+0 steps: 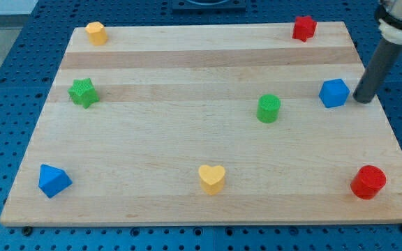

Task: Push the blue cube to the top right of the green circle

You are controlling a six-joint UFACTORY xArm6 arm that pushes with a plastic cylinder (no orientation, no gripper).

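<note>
Pale wood fills most of the frame: a plank board (187, 146) lying on a blue perforated bench (5, 84) that shows around its edges. On this board the blue cube (333, 93) sits at the right of the frame, a little above mid-height, close to the board's right edge. Just beside it on its right stands my rod (379, 66), a dark cylinder coming down from the upper right corner, and my tip (363, 100) rests at the cube's right side, very near it; I cannot tell whether the two touch. I have no fingers or jaws on this rig, only the plain rod, so nothing is being held.

To the left of the cube and slightly lower is the green circle (269, 109), near it but clearly apart. Further out, a red block (303, 28) of irregular shape sits near the top edge, above and between these two. A red cylinder (368, 182) stands at the lower right. A yellow heart (212, 178) lies at bottom centre, a blue wedge-like block (53, 180) at the lower left, a green star (83, 92) at the left edge, and a yellow block (96, 33) in the upper left corner.
</note>
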